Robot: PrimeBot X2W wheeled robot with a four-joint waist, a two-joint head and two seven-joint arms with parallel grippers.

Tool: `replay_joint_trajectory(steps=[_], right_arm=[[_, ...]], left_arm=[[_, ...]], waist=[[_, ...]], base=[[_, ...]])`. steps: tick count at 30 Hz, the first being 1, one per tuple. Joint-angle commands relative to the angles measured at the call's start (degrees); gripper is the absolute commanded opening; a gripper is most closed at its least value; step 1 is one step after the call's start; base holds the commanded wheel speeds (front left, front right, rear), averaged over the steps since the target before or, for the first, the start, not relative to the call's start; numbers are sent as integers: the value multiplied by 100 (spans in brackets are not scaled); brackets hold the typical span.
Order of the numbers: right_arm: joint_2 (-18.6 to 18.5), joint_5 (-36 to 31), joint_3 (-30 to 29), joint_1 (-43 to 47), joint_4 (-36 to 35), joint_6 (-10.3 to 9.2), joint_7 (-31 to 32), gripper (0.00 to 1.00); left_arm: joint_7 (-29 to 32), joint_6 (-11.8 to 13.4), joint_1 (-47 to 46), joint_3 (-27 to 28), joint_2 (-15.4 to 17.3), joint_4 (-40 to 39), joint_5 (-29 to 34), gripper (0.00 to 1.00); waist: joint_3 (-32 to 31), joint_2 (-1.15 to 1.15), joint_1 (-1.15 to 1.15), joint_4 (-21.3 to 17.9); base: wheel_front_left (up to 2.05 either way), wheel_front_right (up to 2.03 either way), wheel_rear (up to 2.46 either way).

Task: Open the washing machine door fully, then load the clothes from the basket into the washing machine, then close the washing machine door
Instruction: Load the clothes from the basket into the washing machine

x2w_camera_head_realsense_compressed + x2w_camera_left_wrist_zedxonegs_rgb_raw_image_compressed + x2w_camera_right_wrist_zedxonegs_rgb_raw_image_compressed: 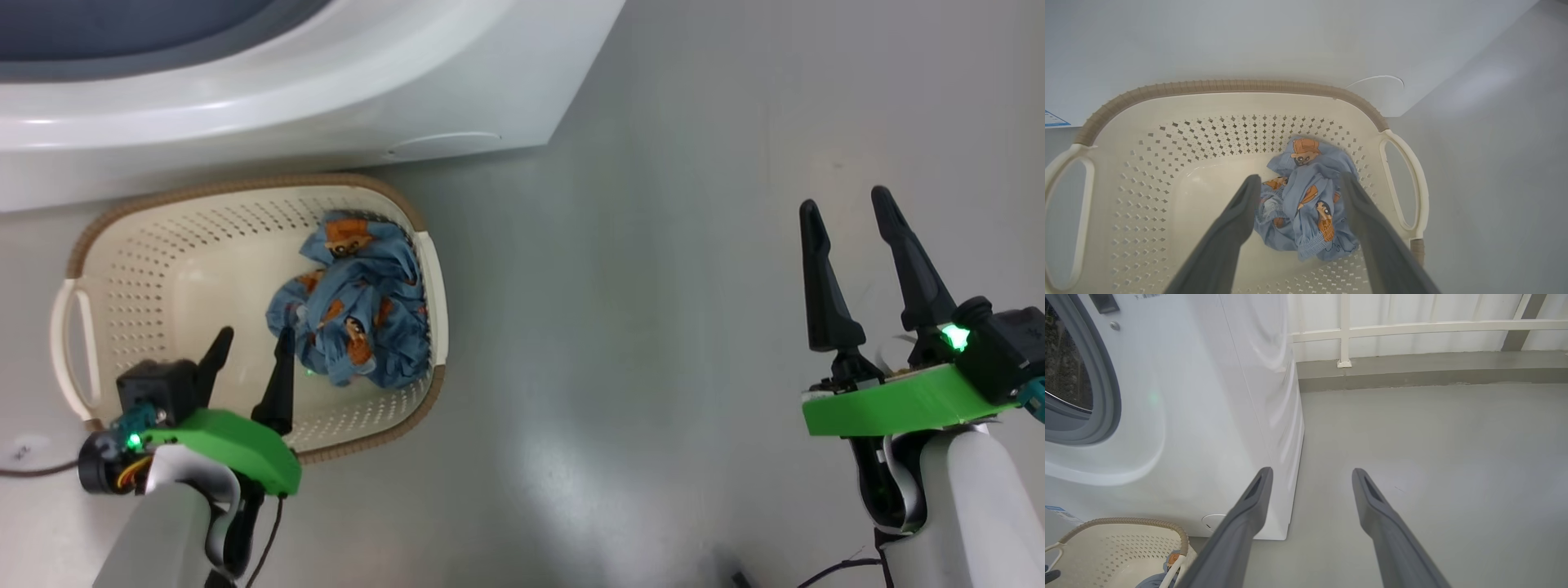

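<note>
Smooth grey floor, low grey kerb along its far edge, white railing above it

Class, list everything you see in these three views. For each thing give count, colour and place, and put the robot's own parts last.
washing machine: one, white, behind the basket
gasket: one, grey, round the machine's opening
basket: one, cream with a brown rim, on the floor in front of the machine
clothes: one crumpled heap, light blue with orange figures, in the basket's right side in the head view; number of garments unclear
floor: one, grey, under everything
railing: one, white, beyond the floor's far edge
left gripper: one, dark on a green mount, open, reaching into the basket by the clothes
right gripper: one, same colours, open, above bare floor
</note>
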Motion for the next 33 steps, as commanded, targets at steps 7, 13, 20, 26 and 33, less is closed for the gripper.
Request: replay_joint_trajectory(steps=[7, 13, 20, 26, 33], right_arm=[[102, -53, 181, -213, -163, 7, -28, 100], [126, -53, 222, -308, -168, 7, -28, 100], [147, -41, 257, -415, -206, 7, -28, 100], [155, -45, 285, -467, -246, 7, -28, 100], [158, -86, 296, -482, -304, 7, -28, 100]], left_arm=[[-36, -14, -612, -265, 251, 600, -259, 100], [-36, -14, -959, -625, 325, 1048, -470, 100], [-36, -14, -1362, -1245, 537, 1570, -922, 100], [-36, -14, -1692, -1734, 746, 1965, -1266, 100], [-36, -14, -2078, -2381, 877, 2285, -1782, 100]], waist=[[501, 0, 0, -184], [686, 0, 0, -245], [954, 0, 0, -354], [1164, 0, 0, -449], [1365, 0, 0, -526]], base=[[0, 0, 0], [0, 0, 0], [0, 0, 0], [0, 0, 0], [0, 0, 0]])
